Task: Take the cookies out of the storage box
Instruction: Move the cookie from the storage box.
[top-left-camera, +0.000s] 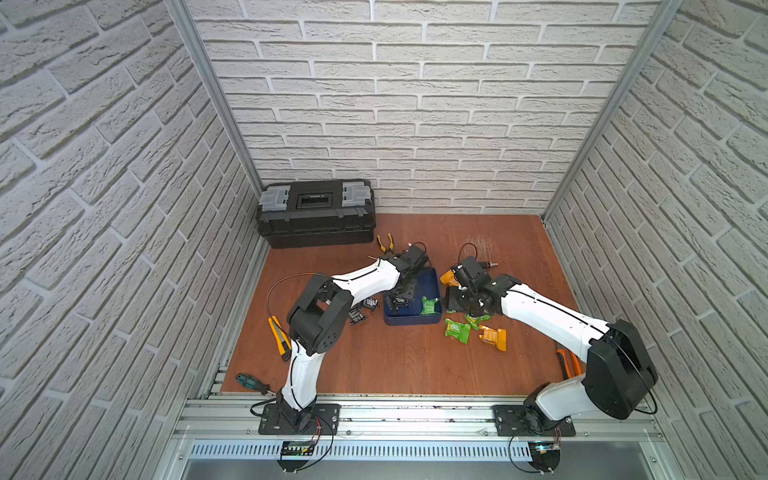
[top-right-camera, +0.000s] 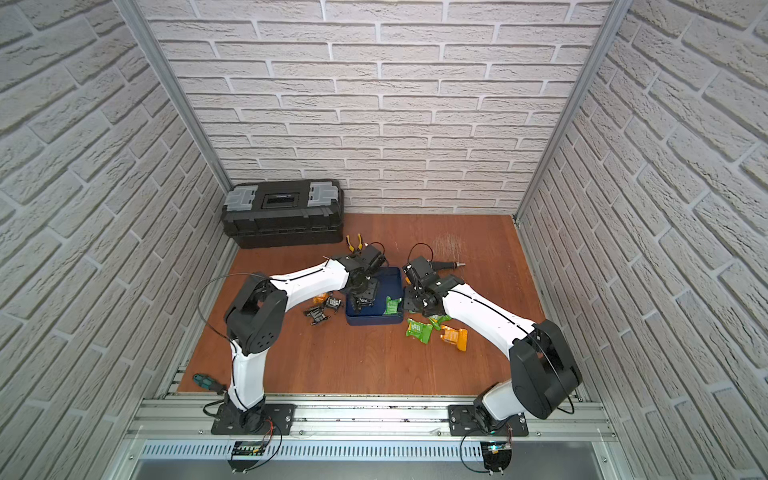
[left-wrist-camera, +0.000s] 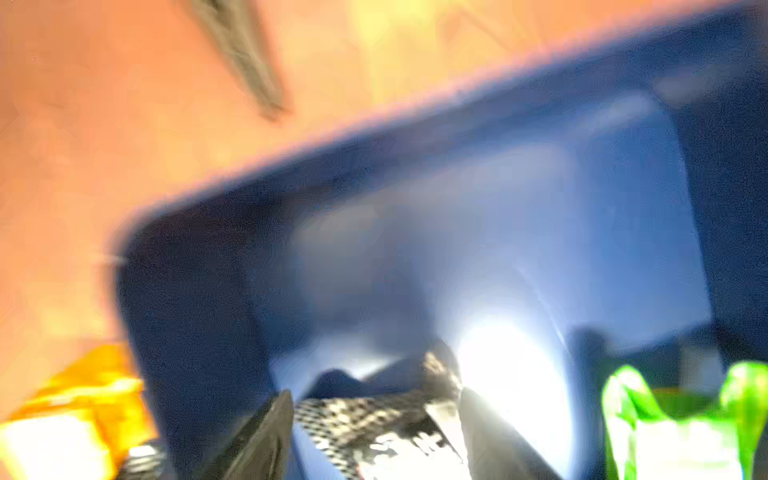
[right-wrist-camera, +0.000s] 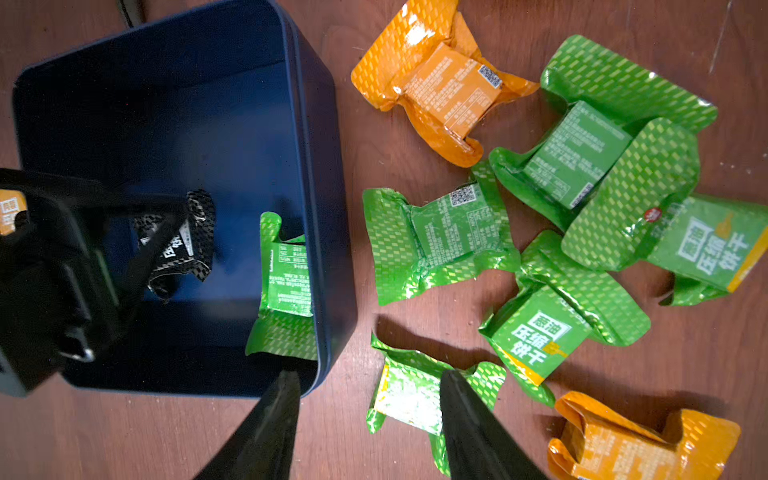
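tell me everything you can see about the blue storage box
The storage box is a navy blue, smooth-looking open container with rounded corners. It sits flat on the wooden table. It is mostly empty: a green packet leans against one inner wall, and the left gripper reaches inside, open over a black packet.

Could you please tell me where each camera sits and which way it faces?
Both top views: high at the front, looking down over the table; left arm and right arm show.
Left wrist: on the left arm, looking into the blue box; left end effector is open over a black packet.
Right wrist: on the right arm, looking down at loose packets; open right end effector shows.
Shared by both wrist views: blue box, black packet.
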